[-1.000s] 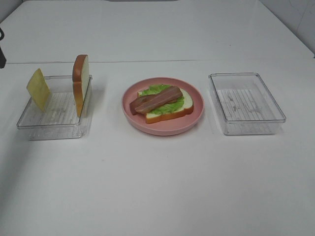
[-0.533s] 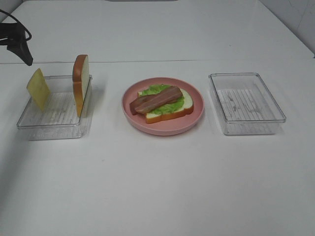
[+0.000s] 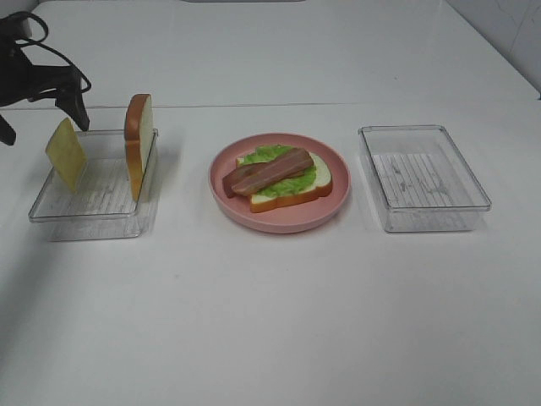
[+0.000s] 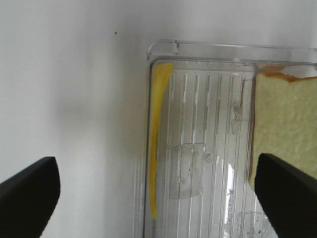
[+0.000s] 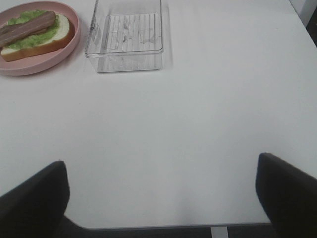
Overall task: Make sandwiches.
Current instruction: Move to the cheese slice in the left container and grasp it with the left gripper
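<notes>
Of the left gripper [image 4: 157,171] only the dark tips of its fingers [image 4: 28,196] show, the rest cut off. Below them the clear tray [image 4: 208,124] and bread slice [image 4: 287,124] run out of frame. The cheese slice [image 4: 157,129] stands edge-on under the gap between the fingers, its face hidden. On the right gripper [image 5: 163,198] the fingers [image 5: 32,198] are blurred and cropped; far ahead of them the pink plate [image 5: 20,68] and sandwich [image 5: 34,43] are cut off.

Left gripper [image 3: 46,128] has blunt matte-black fingers [image 4: 29,193] and a looping black cable [image 3: 63,56]
</notes>
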Motion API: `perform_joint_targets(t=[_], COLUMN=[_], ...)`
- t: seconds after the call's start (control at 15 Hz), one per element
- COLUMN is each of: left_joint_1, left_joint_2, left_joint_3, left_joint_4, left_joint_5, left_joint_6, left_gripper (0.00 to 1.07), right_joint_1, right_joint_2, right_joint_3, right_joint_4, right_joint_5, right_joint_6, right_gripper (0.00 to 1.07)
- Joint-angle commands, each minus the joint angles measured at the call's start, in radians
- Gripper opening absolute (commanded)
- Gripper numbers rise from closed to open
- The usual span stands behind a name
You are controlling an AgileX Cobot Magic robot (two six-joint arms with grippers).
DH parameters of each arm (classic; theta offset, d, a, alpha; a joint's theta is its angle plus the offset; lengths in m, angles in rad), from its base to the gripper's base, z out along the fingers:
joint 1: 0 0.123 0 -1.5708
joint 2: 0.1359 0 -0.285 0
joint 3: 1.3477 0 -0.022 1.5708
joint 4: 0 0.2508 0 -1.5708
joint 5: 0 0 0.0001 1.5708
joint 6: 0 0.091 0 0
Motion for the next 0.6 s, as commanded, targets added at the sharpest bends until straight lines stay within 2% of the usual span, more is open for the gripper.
perform_joint_targets(t=[0.07,0.47,0.6], left_joint_1=[-0.021,-0.021,-0.021], left_joint_2=[0.029,0.058,0.062], left_joint_3=[-0.007,-0.007,-0.007], left_joint_4=[0.002,0.019,0.022], left_joint_5=[-0.026,-0.034,-0.024], left_joint_6=[-0.024,-0.034,-0.034], left_gripper=[1.00,1.00,0.97], right_joint_1=[-0.005,-0.005,-0.005], right_joint_2=[-0.033,-0.033,-0.033], right_joint_3=[0.001,0.001,0.001], right_joint_4=[0.001,0.002,0.002], right_joint_5=[-0.010,-0.010,-0.010], right_joint_6=[-0.008,-0.007,-0.007], right_gripper=[0.99,0.99,0.99])
